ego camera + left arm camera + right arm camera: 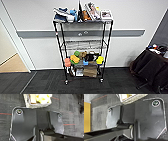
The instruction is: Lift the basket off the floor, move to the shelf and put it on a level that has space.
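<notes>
While set on the dark carpeted floor (70, 110), basket (37, 101): cream woven, white-lined, holding yellow and pale items; seen just past the robot's dark base and, in the right wrist view (134, 98), just past the same base. Not yet lifted, by the look of it.

Shelf (83, 50): tall wire rack against the far wall, facing the head camera. Top tier crowded with books and oddments. Level (83, 45) below it: silvery grid, bare. Next tier down: colourful blocks (75, 58). Lowest tier: brown cardboard box (90, 71). Dark draped table (150, 65) at right; doorway with tan floor at left.

Fingers, left and right: state cannot be told.

Hazards, as judged: uneven lift from two sides tipping the loose contents out; slipping off the woven rim; choosing a crowded tier and knocking things off; catching a thin pole on approach.
</notes>
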Available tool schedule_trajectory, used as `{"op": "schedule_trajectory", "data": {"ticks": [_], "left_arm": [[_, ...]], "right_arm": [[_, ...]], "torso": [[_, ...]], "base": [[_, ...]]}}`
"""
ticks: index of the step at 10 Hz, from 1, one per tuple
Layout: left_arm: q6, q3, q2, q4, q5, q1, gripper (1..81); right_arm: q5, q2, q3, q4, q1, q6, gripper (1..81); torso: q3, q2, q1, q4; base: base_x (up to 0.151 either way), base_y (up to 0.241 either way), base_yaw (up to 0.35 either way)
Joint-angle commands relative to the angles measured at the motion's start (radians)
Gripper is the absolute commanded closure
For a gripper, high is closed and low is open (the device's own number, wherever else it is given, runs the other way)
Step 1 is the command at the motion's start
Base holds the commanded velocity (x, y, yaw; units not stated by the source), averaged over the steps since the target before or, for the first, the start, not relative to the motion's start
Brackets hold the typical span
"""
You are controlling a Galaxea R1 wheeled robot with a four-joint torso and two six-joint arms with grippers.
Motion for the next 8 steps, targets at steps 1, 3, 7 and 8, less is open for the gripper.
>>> {"op": "schedule_trajectory", "data": {"ticks": [1,3,7,8], "left_arm": [[-0.008,0.062,-0.070,-0.090,0.048,-0.060,1.0],[-0.008,0.059,-0.071,-0.110,0.051,-0.076,1.0],[-0.008,0.035,-0.074,-0.168,0.054,-0.111,1.0],[-0.008,0.033,-0.076,-0.184,0.054,-0.119,1.0]], "right_arm": [[-0.062,-0.073,0.104,0.011,0.040,0.001,1.0],[-0.062,-0.091,0.107,0.012,0.050,0.004,1.0],[-0.082,-0.100,0.063,0.060,0.111,0.018,1.0],[-0.105,-0.100,0.064,0.060,0.134,0.018,1.0]], "torso": [[0.000,-0.097,0.062,0.000],[-0.053,-0.166,0.106,0.000],[-0.150,-0.278,0.175,0.000],[-0.182,-0.311,0.196,0.000]], "base": [[0.000,0.000,0.000],[0.000,0.000,0.000],[0.000,0.000,0.000],[0.000,0.000,0.000]]}}
